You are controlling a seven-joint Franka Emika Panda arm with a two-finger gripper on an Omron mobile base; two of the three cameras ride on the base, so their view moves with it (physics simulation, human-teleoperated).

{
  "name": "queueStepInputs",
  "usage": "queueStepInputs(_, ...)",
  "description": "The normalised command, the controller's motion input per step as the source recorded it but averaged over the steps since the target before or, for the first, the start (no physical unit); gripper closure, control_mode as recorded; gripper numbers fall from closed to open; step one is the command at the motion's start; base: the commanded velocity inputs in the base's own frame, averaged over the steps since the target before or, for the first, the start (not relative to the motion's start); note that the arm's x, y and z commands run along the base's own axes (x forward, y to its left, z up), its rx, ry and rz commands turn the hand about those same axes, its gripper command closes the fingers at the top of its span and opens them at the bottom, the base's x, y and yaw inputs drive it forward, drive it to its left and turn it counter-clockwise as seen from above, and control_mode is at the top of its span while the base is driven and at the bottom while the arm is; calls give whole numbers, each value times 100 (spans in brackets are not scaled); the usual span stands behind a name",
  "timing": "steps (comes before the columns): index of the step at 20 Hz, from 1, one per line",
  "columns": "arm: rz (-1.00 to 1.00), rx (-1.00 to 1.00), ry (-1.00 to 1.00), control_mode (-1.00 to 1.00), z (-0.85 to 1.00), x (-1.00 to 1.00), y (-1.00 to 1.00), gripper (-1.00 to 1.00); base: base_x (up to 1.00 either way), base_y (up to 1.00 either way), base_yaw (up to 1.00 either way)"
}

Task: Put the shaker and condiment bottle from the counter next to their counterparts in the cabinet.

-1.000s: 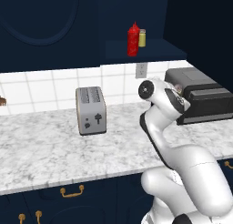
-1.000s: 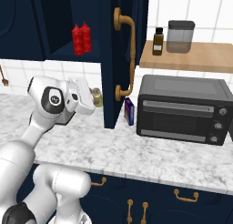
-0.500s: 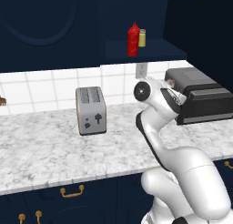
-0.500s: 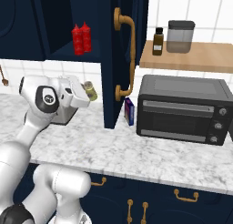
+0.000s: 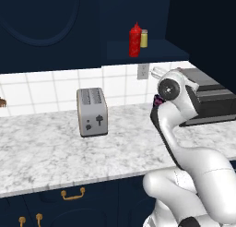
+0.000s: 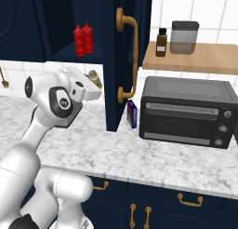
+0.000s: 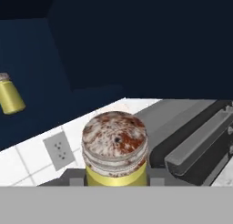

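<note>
My gripper (image 6: 95,82) is shut on the shaker (image 6: 94,77), an olive-yellow cylinder whose speckled grey cap (image 7: 115,139) faces the hand camera. It hangs in the air above the counter (image 5: 46,147), below and in front of the open cabinet's navy shelf (image 5: 154,50). Two red pointed-nozzle squeeze bottles (image 6: 79,41) (image 6: 87,37) stand side by side on that shelf; I cannot tell which is the condiment bottle. A pale yellow shaker (image 5: 144,38) stands beside them, also at the hand view's left (image 7: 9,96).
A silver toaster (image 5: 92,111) stands mid-counter. A black toaster oven (image 6: 186,111) sits to the right, with a small blue box (image 6: 132,114) beside it. The open cabinet door with its brass handle (image 6: 126,56) hangs right of the gripper. A wooden shelf (image 6: 195,60) carries a brown bottle and a canister.
The arm has lifted the shaker higher off the counter, toward the cabinet shelf. The grip stayed shut on it.
</note>
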Motion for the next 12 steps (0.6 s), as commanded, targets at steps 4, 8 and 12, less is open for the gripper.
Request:
queueStepInputs(4,15,0,-5,-100,59,0,-6,100,0,0,0)
queueStepInputs(8,12,0,0,-100,49,0,0,100,0,0,0)
queueStepInputs(12,10,0,0,-100,40,0,0,100,0,0,0)
